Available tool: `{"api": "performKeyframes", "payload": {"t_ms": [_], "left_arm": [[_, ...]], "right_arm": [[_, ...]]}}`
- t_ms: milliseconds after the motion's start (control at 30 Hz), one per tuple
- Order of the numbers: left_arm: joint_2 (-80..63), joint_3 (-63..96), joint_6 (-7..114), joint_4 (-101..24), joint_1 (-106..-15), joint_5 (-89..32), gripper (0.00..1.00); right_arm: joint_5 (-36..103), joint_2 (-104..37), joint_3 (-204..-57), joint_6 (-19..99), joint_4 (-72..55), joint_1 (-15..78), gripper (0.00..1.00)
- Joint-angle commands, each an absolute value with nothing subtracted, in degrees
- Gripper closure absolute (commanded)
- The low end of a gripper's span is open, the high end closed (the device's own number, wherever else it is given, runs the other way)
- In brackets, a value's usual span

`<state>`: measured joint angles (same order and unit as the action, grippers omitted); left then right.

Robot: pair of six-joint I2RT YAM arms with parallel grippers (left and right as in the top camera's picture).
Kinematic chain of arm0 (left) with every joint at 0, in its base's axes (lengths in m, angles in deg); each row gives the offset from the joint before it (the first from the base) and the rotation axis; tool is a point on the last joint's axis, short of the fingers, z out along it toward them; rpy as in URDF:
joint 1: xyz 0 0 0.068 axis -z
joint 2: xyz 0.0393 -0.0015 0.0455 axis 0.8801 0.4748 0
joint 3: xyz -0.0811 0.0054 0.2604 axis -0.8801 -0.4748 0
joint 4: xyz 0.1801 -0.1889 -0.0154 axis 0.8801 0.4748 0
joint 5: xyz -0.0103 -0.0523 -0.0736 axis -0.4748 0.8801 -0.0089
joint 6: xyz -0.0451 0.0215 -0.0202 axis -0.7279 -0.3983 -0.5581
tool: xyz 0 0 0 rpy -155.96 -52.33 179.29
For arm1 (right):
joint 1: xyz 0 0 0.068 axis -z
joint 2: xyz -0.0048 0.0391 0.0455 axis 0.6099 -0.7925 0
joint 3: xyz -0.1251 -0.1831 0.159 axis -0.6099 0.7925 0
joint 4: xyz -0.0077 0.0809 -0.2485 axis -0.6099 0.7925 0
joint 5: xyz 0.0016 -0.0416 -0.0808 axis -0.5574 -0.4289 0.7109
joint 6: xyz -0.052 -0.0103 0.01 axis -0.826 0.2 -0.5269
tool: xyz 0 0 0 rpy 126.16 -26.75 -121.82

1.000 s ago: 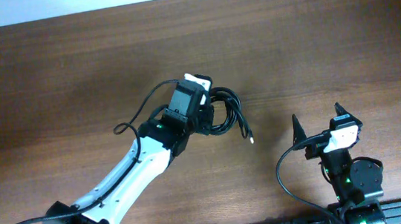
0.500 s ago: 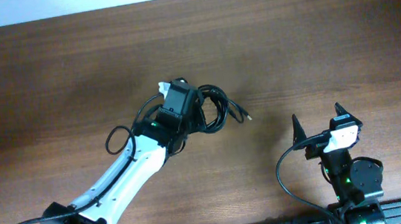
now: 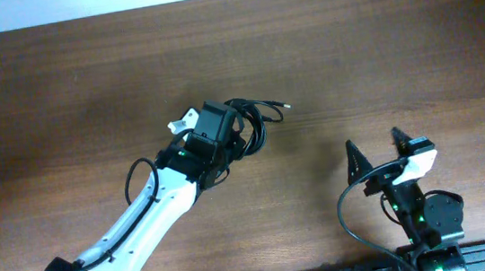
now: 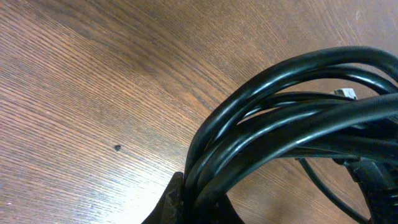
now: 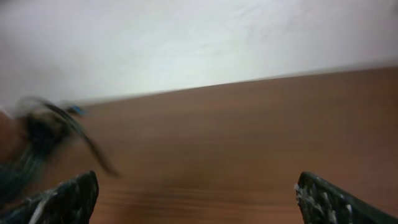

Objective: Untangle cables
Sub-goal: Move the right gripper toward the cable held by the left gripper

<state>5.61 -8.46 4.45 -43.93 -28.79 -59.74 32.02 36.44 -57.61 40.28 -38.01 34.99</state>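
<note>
Bundled black cables [image 4: 292, 118] carried left, left gripper [image 3: 229, 128] clamping them, right gripper [image 3: 374, 141] spread.

You have nothing to read here: no text, label, brand, number or sign is legible in any view.
</note>
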Motion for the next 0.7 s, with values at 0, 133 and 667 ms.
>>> {"api": "performKeyframes", "payload": {"t_ms": [0,133,667], "left_arm": [[4.91,-7.76,6.02,-43.1,-29.06,-60.39,1.0],[8.56,-7.76,6.0,-38.9,-26.13,-59.93,0.92],[0.87,-0.31,36.36,-25.68,-24.27,-65.0,0.0]], "right_arm": [[15.5,36.18,-57.2,88.56,-38.82,34.6,0.0],[16.06,36.18,-57.28,79.03,-39.12,34.66,0.0],[13.86,-22.94,-115.1,52.01,-9.18,34.64,0.01]]}}
